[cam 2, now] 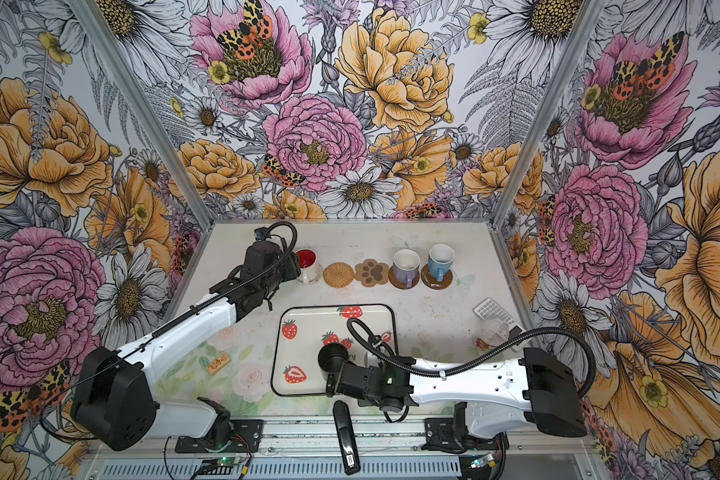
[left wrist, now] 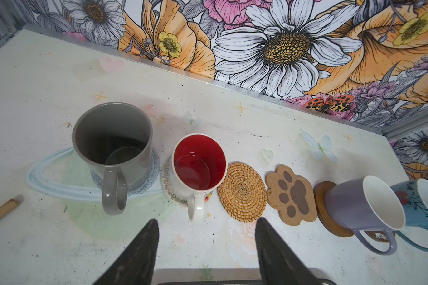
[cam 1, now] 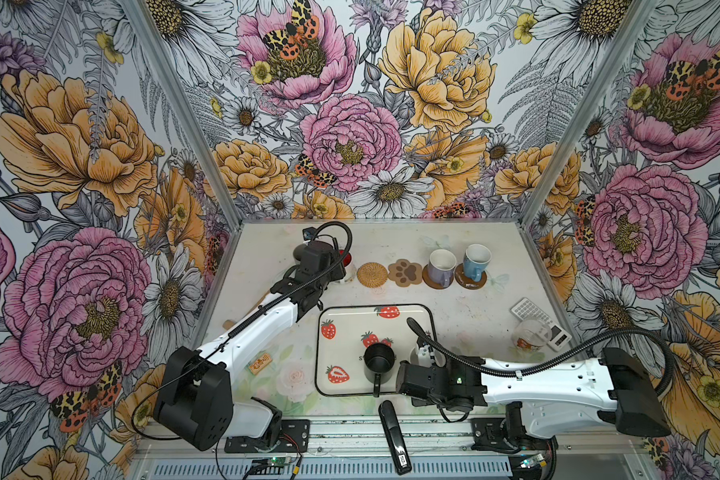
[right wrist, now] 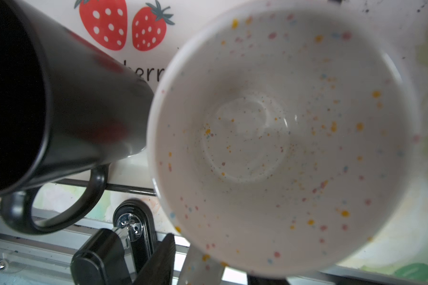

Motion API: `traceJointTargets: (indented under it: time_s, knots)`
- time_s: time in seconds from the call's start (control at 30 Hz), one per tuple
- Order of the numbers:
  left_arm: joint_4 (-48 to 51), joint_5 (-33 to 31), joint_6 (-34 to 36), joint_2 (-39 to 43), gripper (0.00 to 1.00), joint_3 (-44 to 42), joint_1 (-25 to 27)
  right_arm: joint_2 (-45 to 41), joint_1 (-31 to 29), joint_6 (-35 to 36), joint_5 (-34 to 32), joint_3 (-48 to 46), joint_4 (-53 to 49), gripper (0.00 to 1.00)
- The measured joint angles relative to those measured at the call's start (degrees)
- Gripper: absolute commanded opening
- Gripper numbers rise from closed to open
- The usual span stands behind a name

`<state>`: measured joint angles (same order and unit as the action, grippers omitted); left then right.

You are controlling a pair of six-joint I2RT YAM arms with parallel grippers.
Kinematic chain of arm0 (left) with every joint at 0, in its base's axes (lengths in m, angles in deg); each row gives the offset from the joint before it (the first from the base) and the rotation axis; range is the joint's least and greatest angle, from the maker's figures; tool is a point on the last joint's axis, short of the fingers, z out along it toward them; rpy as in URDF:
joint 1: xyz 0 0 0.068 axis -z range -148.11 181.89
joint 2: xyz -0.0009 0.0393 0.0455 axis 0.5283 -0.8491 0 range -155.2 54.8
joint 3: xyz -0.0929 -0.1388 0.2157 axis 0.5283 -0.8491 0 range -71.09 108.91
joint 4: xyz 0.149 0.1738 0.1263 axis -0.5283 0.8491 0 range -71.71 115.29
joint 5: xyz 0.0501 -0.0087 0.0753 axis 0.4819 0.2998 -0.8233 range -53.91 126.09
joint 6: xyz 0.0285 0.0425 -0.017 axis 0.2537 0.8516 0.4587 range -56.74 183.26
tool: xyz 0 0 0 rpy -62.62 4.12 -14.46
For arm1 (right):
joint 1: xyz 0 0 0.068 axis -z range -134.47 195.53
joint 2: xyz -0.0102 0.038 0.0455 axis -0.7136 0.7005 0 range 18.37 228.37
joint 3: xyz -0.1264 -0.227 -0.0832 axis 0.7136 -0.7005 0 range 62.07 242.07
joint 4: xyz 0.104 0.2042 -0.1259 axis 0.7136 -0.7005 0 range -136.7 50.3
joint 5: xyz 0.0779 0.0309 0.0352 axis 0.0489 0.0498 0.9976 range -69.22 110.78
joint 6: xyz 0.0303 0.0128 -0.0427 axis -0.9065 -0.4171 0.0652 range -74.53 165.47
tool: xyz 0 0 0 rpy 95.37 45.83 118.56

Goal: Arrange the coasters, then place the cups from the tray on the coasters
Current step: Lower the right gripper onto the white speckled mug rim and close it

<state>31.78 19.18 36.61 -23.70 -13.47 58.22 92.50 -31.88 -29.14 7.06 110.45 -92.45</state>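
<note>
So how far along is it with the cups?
Four of six done: the grey mug, red-lined mug, lavender mug and light blue mug each sit on a coaster. In hand: the right hand is at the handle of the white mug on the tray; grip unclear. Remaining: that mug and the black mug, for the bare rattan coaster and paw coaster.

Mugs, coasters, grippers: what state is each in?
grey mug, on crocheted coaster
red-inside mug, on beaded coaster
lavender mug, on brown disc
light blue mug, on brown disc
black mug, on tray
white mug, on tray
rattan coaster, bare
paw coaster, bare
left gripper, open, empty
right gripper, at white mug's handle, grip unclear
</note>
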Motion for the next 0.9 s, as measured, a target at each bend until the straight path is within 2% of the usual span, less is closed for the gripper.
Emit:
traceJointTargets:
  time_s: [0.27, 0.7, 0.9]
  knots:
    - [-0.02, 0.04, -0.02, -0.02, 0.64, -0.02, -0.02, 0.57, 1.38, 0.94, 0.48, -1.07, 1.44, 0.28]
    - [-0.02, 0.07, -0.22, -0.02, 0.64, -0.04, -0.74, 0.48, 5.25, 4.13, 1.51, -3.32, 1.66, 0.26]
    - [-0.02, 0.26, -0.22, -0.02, 0.64, -0.04, -1.05, 0.48, 6.82, 6.99, 1.38, -3.08, 1.25, 0.05]
